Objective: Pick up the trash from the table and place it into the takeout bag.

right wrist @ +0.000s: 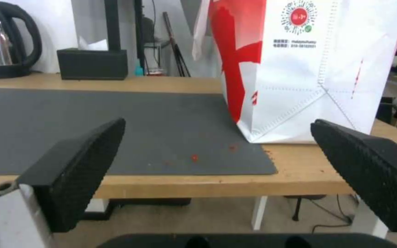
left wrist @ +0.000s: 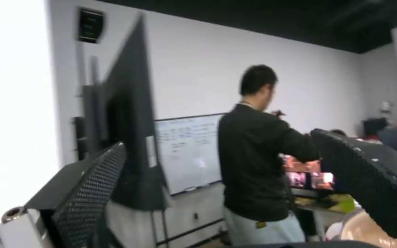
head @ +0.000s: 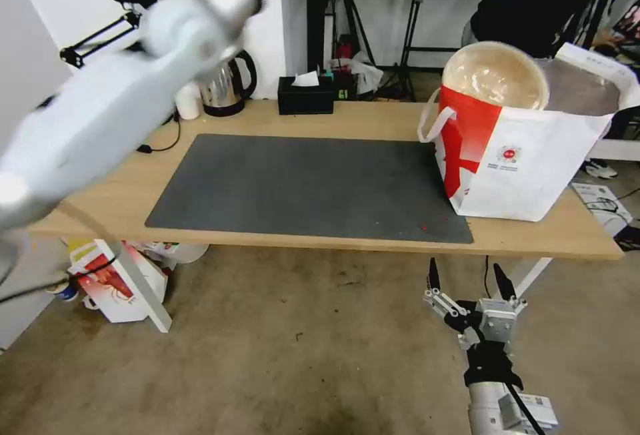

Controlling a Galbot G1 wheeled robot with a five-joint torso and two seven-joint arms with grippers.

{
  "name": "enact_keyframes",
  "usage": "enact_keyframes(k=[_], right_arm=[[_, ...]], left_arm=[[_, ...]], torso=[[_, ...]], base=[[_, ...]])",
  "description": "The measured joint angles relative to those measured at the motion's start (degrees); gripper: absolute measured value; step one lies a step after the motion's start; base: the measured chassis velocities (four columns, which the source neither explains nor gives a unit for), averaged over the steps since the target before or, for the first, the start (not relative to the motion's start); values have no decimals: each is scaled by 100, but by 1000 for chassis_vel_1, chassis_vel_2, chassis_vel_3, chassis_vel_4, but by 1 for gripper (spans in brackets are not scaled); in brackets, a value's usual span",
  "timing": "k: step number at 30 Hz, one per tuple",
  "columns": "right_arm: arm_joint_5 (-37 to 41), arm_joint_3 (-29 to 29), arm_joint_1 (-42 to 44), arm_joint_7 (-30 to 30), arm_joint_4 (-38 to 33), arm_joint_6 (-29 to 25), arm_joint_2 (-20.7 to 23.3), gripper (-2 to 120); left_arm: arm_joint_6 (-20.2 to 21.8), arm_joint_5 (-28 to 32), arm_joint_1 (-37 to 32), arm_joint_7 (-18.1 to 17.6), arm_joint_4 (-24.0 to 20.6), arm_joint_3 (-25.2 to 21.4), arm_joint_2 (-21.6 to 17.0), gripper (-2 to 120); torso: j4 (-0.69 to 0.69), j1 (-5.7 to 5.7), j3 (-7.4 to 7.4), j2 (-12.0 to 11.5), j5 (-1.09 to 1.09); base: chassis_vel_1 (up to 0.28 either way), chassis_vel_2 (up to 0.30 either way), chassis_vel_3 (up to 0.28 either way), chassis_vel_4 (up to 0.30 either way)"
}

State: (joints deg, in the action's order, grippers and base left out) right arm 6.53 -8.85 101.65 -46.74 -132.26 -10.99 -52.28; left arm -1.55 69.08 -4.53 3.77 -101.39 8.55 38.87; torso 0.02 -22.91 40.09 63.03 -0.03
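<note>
1. Head view: the table [head: 320, 118] carries a dark grey mat [head: 300, 188], and the takeout bag [head: 527, 155] stands upright on the table's right end, its near left corner resting on the mat's right edge.
2. A beige pulp bowl [head: 495, 75] sits tilted in the mouth of the bag, leaning against the left side of the opening, with the silver foil lining [head: 580, 88] visible beside it.
3. A few small red scraps [head: 424, 227] lie on the mat near its front right corner, just in front of the bag.
4. The left arm [head: 113, 95] is raised high across the upper left of the head view. In the left wrist view the left gripper [left wrist: 217, 179] has its jaws spread wide with nothing between them, pointing out at the room, and a curve of the beige bowl shows past the edge of one finger.
5. The right gripper [head: 472, 281] hangs low in front of the table's near edge, below the bag, its fingers apart and empty. In the right wrist view it looks level across the tabletop at the bag and the red scraps.
6. At the back of the table stand a black tissue box [head: 305, 96], a steel kettle [head: 227, 88] and a small white cup [head: 188, 101].
</note>
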Motion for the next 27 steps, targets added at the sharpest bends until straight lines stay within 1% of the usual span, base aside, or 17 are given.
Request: enact_keyframes(k=[2,3,4,5,7,8,9,10,11,12,14,17,18,21,22,23,27], right_arm=[[0,0,0,0,0,0,0,100],[0,0,0,0,0,0,0,100],[0,0,0,0,0,0,0,100],[-1,0,1,0,0,0,0,100],[0,0,1,0,0,0,0,100],[0,0,1,0,0,0,0,100],[0,0,0,0,0,0,0,100],[0,0,0,0,0,0,0,100],[0,0,1,0,0,0,0,100],[0,0,1,0,0,0,0,100],[0,0,1,0,0,0,1,100],[0,0,1,0,0,0,0,100],[0,0,1,0,0,0,0,100],[0,0,1,0,0,0,1,100],[0,2,1,1,0,0,0,100],[0,2,1,1,0,0,0,100],[0,1,1,0,0,0,0,100]], left_arm=[[-73,-84,-1238,-116,-665,-1078,-332,100],[-73,-84,-1238,-116,-665,-1078,-332,100],[-141,-140,-1876,-177,-958,-1572,-439,100],[-190,-249,-2611,-219,-1209,-2121,-462,100],[-217,-450,-3632,-246,-1495,-2953,-377,100],[-217,-450,-3632,-246,-1495,-2953,-377,100],[-239,-580,-4194,-251,-1653,-3380,-265,100],[-248,-721,-4725,-254,-1823,-3749,-129,100],[-257,-844,-5064,-259,-1950,-3977,-9,100],[-257,-844,-5064,-259,-1950,-3977,-9,100],[-280,-1160,-5691,-268,-2238,-4353,306,100],[-319,-1728,-6558,-257,-2624,-4721,950,100],[-319,-1728,-6558,-257,-2624,-4721,950,100],[-440,-2254,-7128,-190,-2788,-4795,1548,100],[-475,-2454,-7309,-137,-2861,-4808,1816,100],[-475,-2454,-7309,-137,-2861,-4808,1816,100],[-611,-3064,-7853,32,-3027,-4659,2648,100]], torso=[[-1,0,0,0,-1],[-1,0,0,0,-1],[1,0,-1,0,6],[-1,1,-1,0,4],[-4,0,0,0,-1],[-4,0,0,0,-1],[-3,0,0,0,5],[1,0,0,0,0],[-1,0,0,0,-1],[-1,0,0,0,-1],[-3,0,0,0,5],[-2,0,0,0,6],[-2,0,0,0,6],[-1,0,0,0,3],[-4,0,1,0,5],[-4,0,1,0,5],[-2,0,1,0,4]], base=[[0,0,0,0],[0,0,0,0],[0,0,0,0],[0,0,0,0],[0,0,0,0],[0,0,0,0],[0,0,0,0],[0,0,0,0],[0,0,0,0],[0,0,0,0],[0,0,0,0],[0,0,0,0],[0,0,0,0],[0,0,0,0],[0,0,0,0],[0,0,0,0],[0,0,0,0]])
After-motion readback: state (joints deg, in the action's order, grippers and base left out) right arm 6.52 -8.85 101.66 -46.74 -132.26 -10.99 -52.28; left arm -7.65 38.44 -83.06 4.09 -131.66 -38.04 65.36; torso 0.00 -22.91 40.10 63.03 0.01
